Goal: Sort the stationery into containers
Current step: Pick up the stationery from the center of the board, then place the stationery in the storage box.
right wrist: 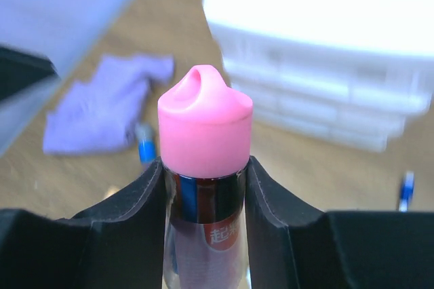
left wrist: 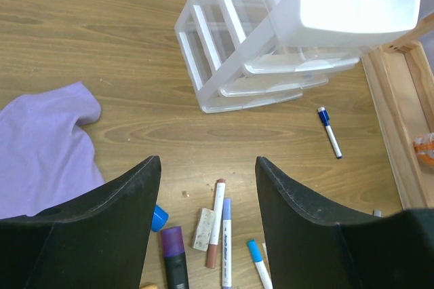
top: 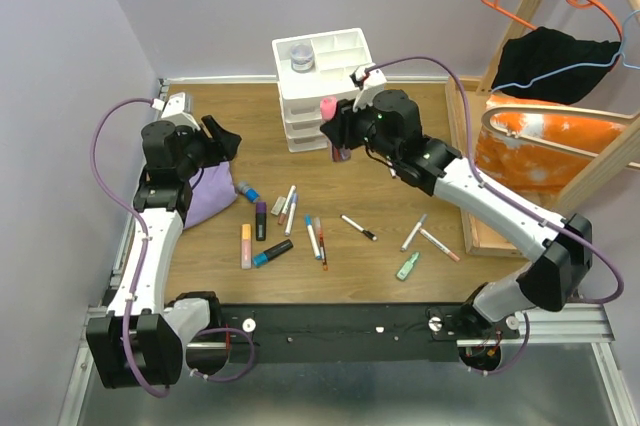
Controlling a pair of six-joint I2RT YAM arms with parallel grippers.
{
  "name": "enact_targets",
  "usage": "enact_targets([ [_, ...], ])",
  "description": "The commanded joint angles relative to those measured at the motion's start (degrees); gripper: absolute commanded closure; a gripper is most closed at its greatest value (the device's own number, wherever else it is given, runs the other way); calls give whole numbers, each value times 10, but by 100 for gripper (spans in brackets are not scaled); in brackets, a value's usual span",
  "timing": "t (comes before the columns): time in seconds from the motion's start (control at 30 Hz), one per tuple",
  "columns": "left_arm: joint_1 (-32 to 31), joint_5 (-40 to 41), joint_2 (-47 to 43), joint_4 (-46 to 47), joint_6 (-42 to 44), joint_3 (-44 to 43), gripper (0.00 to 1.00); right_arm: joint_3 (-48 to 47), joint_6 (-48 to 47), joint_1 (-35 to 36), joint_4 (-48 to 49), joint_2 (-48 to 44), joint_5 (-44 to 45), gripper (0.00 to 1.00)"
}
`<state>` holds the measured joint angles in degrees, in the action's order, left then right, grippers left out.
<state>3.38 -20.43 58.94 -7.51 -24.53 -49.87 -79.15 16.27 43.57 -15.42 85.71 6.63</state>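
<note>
The white drawer organiser (top: 322, 81) stands at the back of the table, also in the left wrist view (left wrist: 305, 31) and blurred in the right wrist view (right wrist: 325, 51). My right gripper (top: 335, 134) (right wrist: 205, 180) is shut on a pink-capped small bottle (top: 327, 108) (right wrist: 205, 126), held upright in the air in front of the organiser's drawers. My left gripper (top: 225, 141) (left wrist: 207, 187) is open and empty above the table near the purple cloth. Several pens and highlighters (top: 290, 211) lie loose mid-table; below the left jaws are a brown-tipped pen (left wrist: 215, 221) and a purple highlighter (left wrist: 174, 255).
A purple cloth (top: 210, 196) (left wrist: 41, 146) lies at the left. A wooden tray-frame (top: 468, 196) borders the right, with an orange object (top: 540, 151), black cloth (top: 555, 64) and hangers beyond. A small round tin (top: 301, 56) sits in the organiser's top. An eraser (left wrist: 203, 228) lies among the pens.
</note>
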Motion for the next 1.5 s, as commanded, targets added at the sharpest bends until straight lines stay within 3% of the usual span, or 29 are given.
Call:
enact_targets([
  [0.0, 4, -27, 21, 33, -3, -6, 33, 20, -127, 6, 313, 30, -25, 99],
  [0.07, 3, -29, 29, 36, 3, -9, 33, 11, -157, 5, 384, 53, -2, 99],
  [0.2, 3, -31, 42, 34, 13, -17, 33, 1, -240, 6, 627, 146, 50, 100],
  [0.4, 3, -27, 54, 16, 29, -26, 33, -58, -299, 5, 771, 246, 61, 99],
  [0.67, 4, -29, 77, 21, 28, -30, 32, -103, -295, 1, 805, 317, 94, 99],
  [1.47, 4, -27, 112, 27, 27, -44, 32, -269, -265, -20, 755, 472, 152, 99],
])
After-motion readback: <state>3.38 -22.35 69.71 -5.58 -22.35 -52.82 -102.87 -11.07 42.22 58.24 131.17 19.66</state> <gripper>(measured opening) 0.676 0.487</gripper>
